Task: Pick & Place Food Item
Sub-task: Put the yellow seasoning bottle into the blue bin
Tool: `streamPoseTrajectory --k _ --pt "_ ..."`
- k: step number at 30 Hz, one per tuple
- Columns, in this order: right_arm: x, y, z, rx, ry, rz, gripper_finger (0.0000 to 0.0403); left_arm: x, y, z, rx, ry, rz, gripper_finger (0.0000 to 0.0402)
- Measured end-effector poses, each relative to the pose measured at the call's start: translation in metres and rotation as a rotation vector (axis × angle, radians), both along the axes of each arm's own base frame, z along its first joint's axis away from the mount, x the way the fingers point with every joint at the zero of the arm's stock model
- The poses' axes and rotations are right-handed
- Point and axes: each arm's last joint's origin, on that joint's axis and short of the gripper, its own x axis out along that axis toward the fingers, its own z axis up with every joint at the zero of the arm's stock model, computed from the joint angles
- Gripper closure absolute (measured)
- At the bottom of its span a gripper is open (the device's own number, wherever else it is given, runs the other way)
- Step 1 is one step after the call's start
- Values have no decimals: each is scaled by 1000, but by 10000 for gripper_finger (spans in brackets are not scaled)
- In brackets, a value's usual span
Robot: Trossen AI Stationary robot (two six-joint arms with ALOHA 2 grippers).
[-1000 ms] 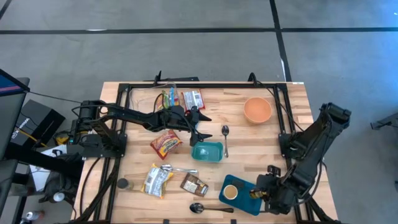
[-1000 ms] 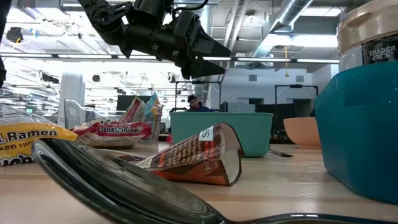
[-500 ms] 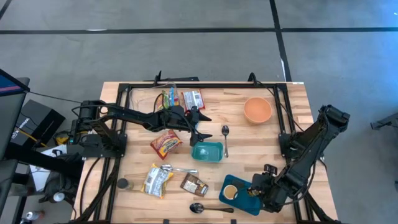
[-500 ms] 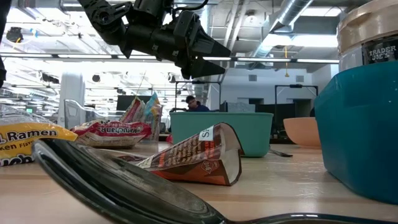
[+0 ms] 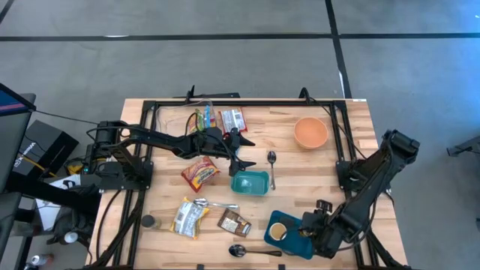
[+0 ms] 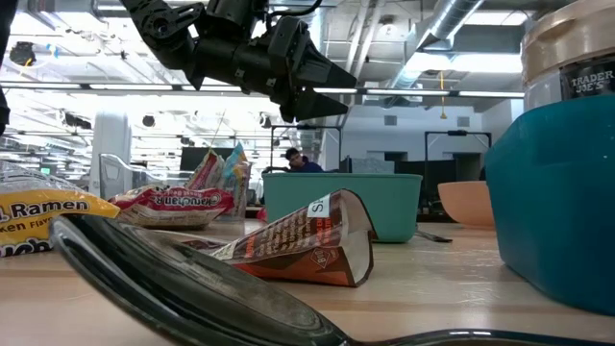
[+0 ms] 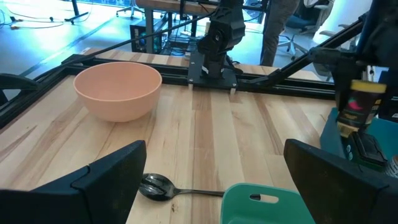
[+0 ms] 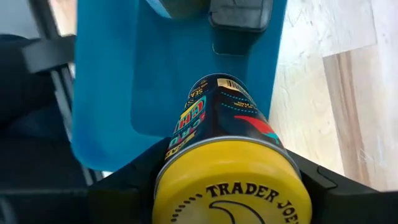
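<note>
My right gripper (image 5: 308, 229) hangs near the table's front right, shut on a seasoning jar with a yellow lid (image 8: 231, 186) and a dark printed label (image 7: 362, 104). Below it lies a blue tray (image 5: 294, 219). A jar with a beige lid (image 5: 278, 232) stands in that tray. My left gripper (image 5: 243, 154) hovers open at mid-table, just beyond a small teal container (image 5: 250, 182), with nothing between its fingers (image 7: 93, 180). My right gripper pinches the jar's upper end, just under the yellow lid (image 8: 186, 163), between its two fingers (image 8: 127, 186). The fingers come steeply from above. The jar hangs upright below them over the blue tray (image 8: 124, 81). Whether its bottom touches the tray, I cannot tell.
A peach bowl (image 5: 310, 133) stands at the far right, with a spoon (image 5: 272, 169) beside the teal container. Nearer lie a red packet (image 5: 199, 172), a ramen pack (image 5: 189, 216), a brown packet (image 5: 234, 223) and a second spoon (image 5: 251, 251). More packets (image 5: 217, 119) lie at the far edge.
My right gripper has kept the yellow-lidded jar over the blue tray and sunk a little. It stays shut on the jar, which stays upright.
</note>
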Motion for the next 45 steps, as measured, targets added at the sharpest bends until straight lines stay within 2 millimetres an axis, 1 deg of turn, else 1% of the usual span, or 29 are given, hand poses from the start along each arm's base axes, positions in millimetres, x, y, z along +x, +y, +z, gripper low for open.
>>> streamPoseTrajectory --k 5,17,31,45 --pt "0 1 -3 -6 15 1 188 0 0 0 0 0 0 27" --pt "0 2 -3 23 51 1 187 0 0 0 0 0 0 27" --pt "0 2 -3 26 53 2 176 0 0 0 0 0 0 27" --pt "0 2 -3 28 52 1 174 0 0 0 0 0 0 27"
